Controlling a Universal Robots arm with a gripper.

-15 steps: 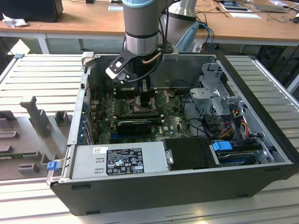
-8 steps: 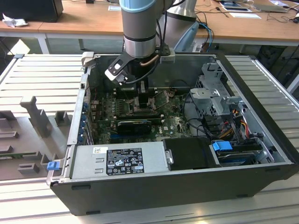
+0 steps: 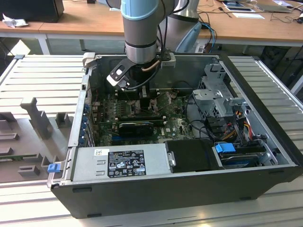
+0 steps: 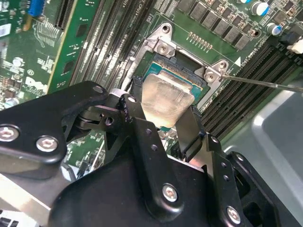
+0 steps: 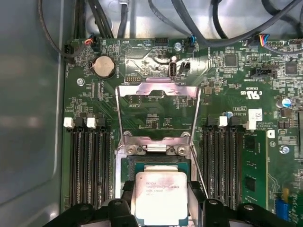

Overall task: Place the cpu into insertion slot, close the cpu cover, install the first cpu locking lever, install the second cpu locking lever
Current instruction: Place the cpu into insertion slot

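**First wrist view: chip pinched over the open socket**

In both wrist views the black two-fingered metal gripper [image 4: 163,113] is closed on the small, flat, square, silver-grey-topped cpu [image 5: 161,196], one finger pressed against each of two opposite edges. The chip hangs just over the near side of the square, dark-rimmed insertion slot [image 5: 158,163] in the green circuit board [image 5: 227,94]. In the second wrist view it looks slightly tilted rather than seated, though I can't say whether an edge already touches. The thin, dull-silver, windowed cpu cover [image 5: 158,88] stands swung up and open behind the slot. A thin steel wire lever [image 4: 265,83] sticks out free beside it. From the exterior view, the arm reaches down into the open dark grey metal computer case [image 3: 265,94].

Standing here, I'd call the chip light and quite rigid, with a smooth metal lid that could slide under a loose pinch. Its underside and the socket's contacts are probably the delicate parts. The edges, where the fingers [image 4: 191,127] sit now, seem the right place to hold it.
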